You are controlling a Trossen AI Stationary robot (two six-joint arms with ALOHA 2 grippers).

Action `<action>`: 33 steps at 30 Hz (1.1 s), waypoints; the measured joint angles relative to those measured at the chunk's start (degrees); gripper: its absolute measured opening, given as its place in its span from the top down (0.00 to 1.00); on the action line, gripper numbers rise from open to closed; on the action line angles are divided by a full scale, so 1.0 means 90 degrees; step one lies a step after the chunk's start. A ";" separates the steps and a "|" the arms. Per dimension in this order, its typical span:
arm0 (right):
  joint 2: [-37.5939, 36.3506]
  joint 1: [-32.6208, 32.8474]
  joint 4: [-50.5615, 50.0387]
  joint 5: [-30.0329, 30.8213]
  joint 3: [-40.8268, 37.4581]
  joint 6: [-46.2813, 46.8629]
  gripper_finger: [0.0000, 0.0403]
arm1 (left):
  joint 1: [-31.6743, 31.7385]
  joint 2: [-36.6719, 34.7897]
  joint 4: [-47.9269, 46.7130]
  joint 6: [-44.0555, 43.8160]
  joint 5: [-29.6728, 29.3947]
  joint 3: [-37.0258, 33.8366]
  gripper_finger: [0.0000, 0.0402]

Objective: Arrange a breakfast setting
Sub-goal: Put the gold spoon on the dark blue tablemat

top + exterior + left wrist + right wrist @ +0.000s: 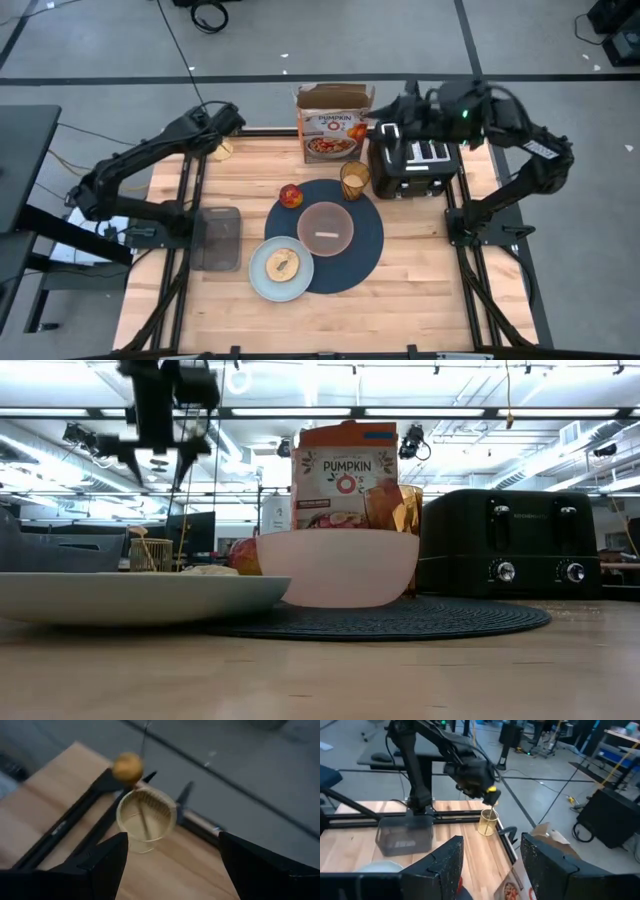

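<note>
At the far left corner of the wooden table (420, 300), the left gripper (222, 135) hangs above a small pale wire cup (146, 818) with a slim gold spoon (143, 820) leaning inside. The left wrist view looks down into that cup, its two dark fingers (102, 865) standing wide apart on either side with nothing between them. A yellow ball (128, 767) tops the spoon just above the cup's rim.

From overhead, the round dark-blue placemat (365, 250) lies mid-table. On it sit the pinkish bowl (326, 228) and, at its far edge, the amber glass (354, 180) and the red apple (291, 195). The pale-blue plate (262, 272) with bagel-like bread (283, 263) overlaps the mat's near left edge. A grey translucent bin (220, 238) stands left of the plate.

Behind the mat stand the orange-and-white cereal box (333, 125) and, to its right, the black toaster (415, 160); the right gripper (392, 118) hovers over the toaster's far left corner. The right wrist view shows its fingers (445, 865) parted about halfway and holding nothing.

Level with the table, the low view shows what the overhead one cannot: the toaster's two knobs (537, 571) and the left gripper (160, 460) raised clear of the tabletop.
</note>
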 joint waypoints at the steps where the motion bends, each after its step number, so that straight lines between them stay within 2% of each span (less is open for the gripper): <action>1: -0.0050 -0.0189 -0.0045 -0.0245 0.0000 -0.0125 0.49 | 0.0146 0.0095 0.0027 -0.0012 0.0099 -0.0088 0.22; 5: -0.0166 -0.0795 -0.0279 -0.0751 0.0000 -0.0592 0.49 | 0.0703 0.0447 0.0010 -0.0422 0.0285 -0.0322 0.22; 11: -0.0175 -0.1407 -0.0626 -0.0890 0.0000 -0.1261 0.49 | 0.1459 0.0723 0.0112 -0.0662 0.0425 -0.0345 0.22; 17: -0.0095 -0.1857 -0.0606 -0.1217 0.0000 -0.1547 0.49 | 0.2251 0.1043 0.0921 -0.0148 0.1328 -0.0329 0.22; 24: 0.0035 -0.2201 -0.0461 -0.1555 -0.0002 -0.1550 0.49 | 0.2377 0.1246 0.0992 -0.0650 0.1644 -0.0183 0.22; 29: 0.0208 -0.2411 -0.0436 -0.1736 -0.0002 -0.1554 0.49 | 0.2190 0.1321 0.1463 -0.1266 0.1356 -0.0152 0.22; 33: 0.0322 -0.2603 -0.0362 -0.1952 -0.0002 -0.1553 0.49 | 0.2151 0.1663 0.1424 -0.1328 0.1763 0.0013 0.22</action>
